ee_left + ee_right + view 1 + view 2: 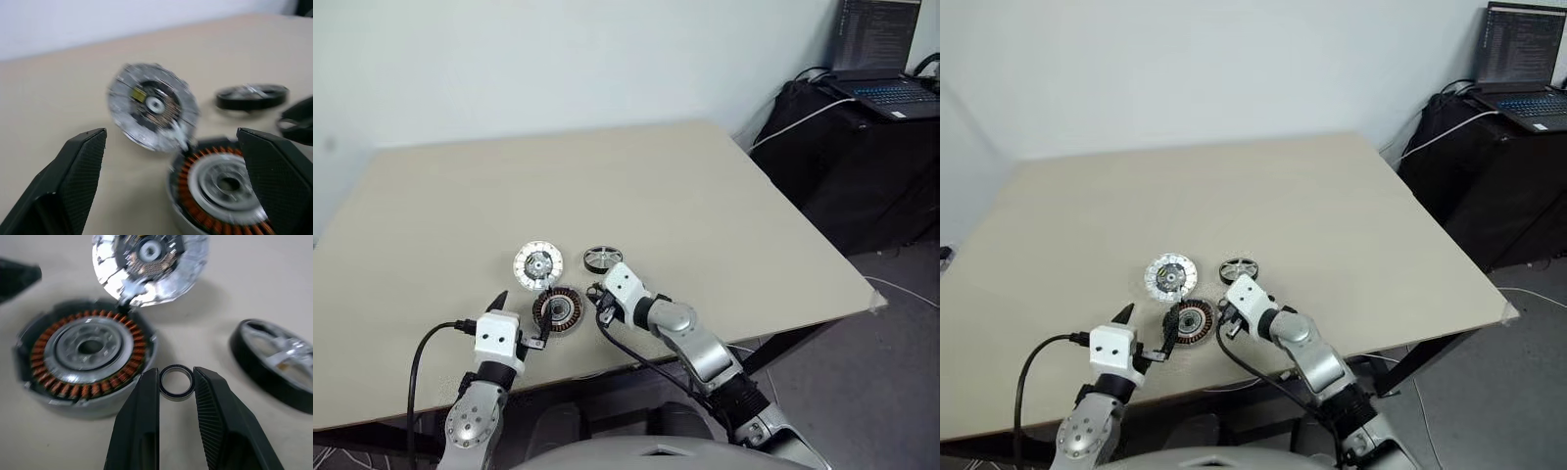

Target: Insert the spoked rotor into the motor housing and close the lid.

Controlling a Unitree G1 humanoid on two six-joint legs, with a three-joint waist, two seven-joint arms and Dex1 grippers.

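Note:
The motor housing, a dark puck with copper windings, lies near the table's front edge. Its lid, a silver disc with pale segments facing up, lies just behind it, touching its rim. The spoked rotor rests flat to the right of the lid. My left gripper is open, with the housing's left part between its fingers. My right gripper is shut on a small black ring, held just off the housing's right rim. The rotor lies apart from the right gripper.
The beige table stretches wide behind the parts. At the far right, a black stand carries an open laptop and a white cable. The table's front edge runs just below the grippers.

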